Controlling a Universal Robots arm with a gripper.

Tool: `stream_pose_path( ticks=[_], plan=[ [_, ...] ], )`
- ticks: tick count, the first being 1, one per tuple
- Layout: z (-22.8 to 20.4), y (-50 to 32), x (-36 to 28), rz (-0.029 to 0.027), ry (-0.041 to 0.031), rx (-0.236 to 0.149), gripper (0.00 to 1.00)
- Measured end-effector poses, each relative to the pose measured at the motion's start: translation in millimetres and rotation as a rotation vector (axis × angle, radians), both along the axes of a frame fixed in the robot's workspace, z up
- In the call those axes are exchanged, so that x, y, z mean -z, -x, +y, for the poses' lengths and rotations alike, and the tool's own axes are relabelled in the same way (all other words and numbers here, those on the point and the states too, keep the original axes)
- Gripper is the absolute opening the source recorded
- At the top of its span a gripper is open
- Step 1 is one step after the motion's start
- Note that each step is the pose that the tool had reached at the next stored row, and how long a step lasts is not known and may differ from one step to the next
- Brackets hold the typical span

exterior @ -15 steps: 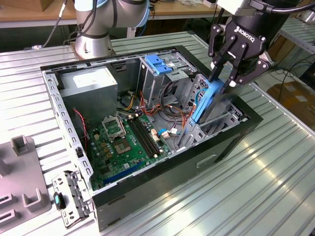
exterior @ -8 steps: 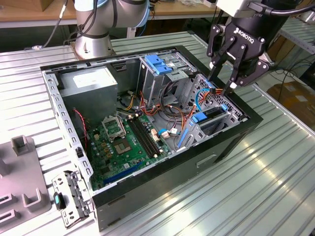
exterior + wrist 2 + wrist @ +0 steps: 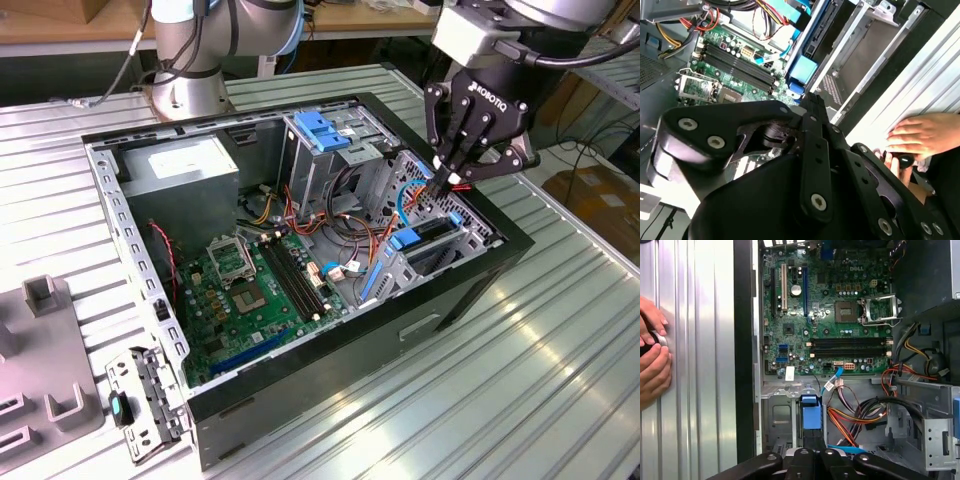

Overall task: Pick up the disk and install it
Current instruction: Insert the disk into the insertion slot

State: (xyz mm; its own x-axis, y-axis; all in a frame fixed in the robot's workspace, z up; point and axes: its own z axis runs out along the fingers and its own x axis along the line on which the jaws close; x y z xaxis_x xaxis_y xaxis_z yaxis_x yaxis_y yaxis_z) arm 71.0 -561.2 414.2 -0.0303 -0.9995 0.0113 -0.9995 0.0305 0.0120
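Here the black jaws are nearly closed, empty, just above the flat grey disk with blue plastic rails (image 3: 432, 232), which sits slotted in the metal drive cage (image 3: 412, 270) of the open black computer case (image 3: 330, 372).

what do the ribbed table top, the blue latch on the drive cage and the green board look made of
Ribbed silver table top: likely aluminium, brushed; glare streaks run along its grooves.
Blue flat latch on the grey drive cage: probably moulded plastic, going by its even matte colour.
Green circuit board: seemingly laminate with a glossy green coat, dotted with metal contacts.
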Motion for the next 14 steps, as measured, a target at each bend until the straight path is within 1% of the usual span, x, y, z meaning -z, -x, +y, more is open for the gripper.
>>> stream_pose_path(
  ticks=[2, 3, 6, 9, 11, 12, 14],
  plan=[
    [-0.1, -2.7, 3.2, -0.0039, 0.0008, -0.002, 0.11],
    [-0.2, -3.5, 4.1, -0.0048, 0.0010, -0.003, 0.11],
    [-0.3, -9.2, 8.8, -0.0053, 0.0014, -0.004, 0.11],
    [-0.4, -18.3, 15.8, -0.0053, 0.0016, -0.006, 0.11],
    [-0.5, -22.7, 19.3, -0.0053, 0.0016, -0.007, 0.11],
    [-0.6, -27.5, 22.7, -0.0054, 0.0018, -0.008, 0.11],
    [-0.7, -32.0, 26.3, -0.0055, 0.0018, -0.008, 0.11]
  ],
)
